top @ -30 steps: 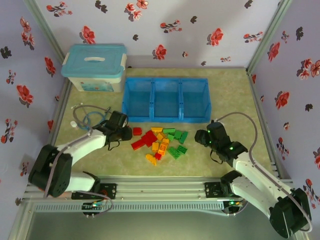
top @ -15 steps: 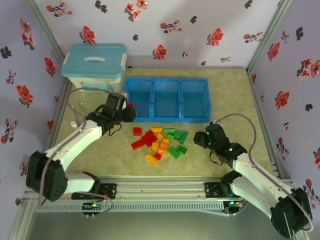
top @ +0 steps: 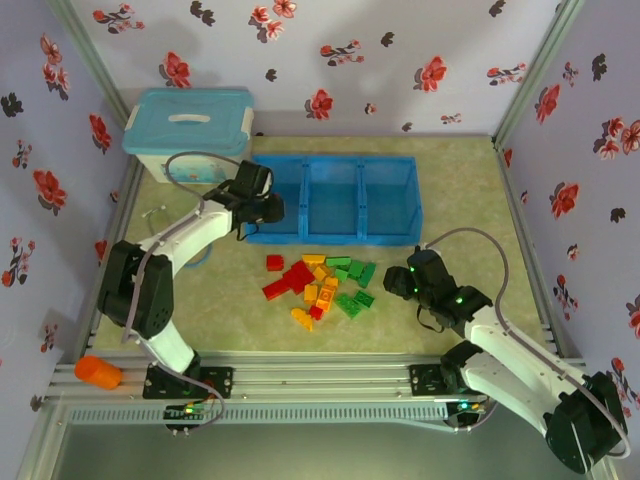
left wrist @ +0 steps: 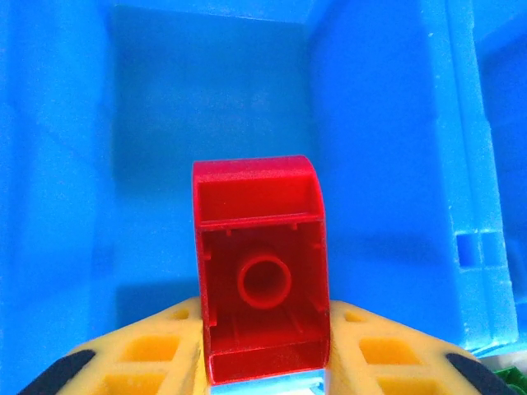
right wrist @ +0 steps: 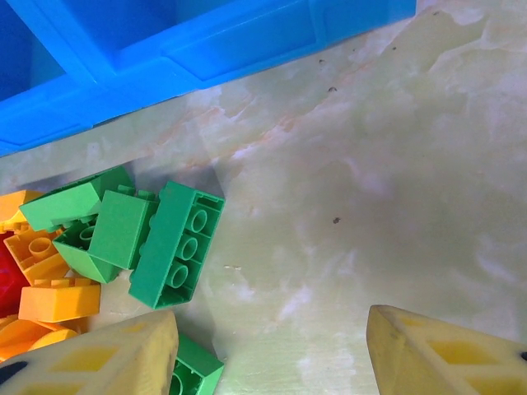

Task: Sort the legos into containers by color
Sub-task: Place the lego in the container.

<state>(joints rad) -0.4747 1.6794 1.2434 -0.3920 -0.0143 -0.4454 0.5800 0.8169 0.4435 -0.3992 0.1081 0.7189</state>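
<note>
My left gripper (top: 270, 208) is shut on a red lego (left wrist: 259, 280) and hovers over the left compartment of the blue containers (top: 335, 238). The brick's hollow underside faces the left wrist camera, with the compartment's floor (left wrist: 206, 99) behind it. The other legos (top: 320, 280), red, orange-yellow and green, lie heaped on the table in front of the tray. My right gripper (top: 398, 280) stands open just right of the pile, over bare table (right wrist: 272, 346). A long green lego (right wrist: 177, 244) lies close to its left finger (right wrist: 123, 354).
A pale-blue lidded box (top: 188, 130) stands at the back left beside the tray. A cable loop (top: 180, 240) lies on the table's left side. An orange object (top: 97, 372) rests on the front rail at the left. Flowered walls enclose the table.
My left arm has swung from the pile's left side up and back to the tray's left compartment, carrying the red brick. The right arm has barely moved.
</note>
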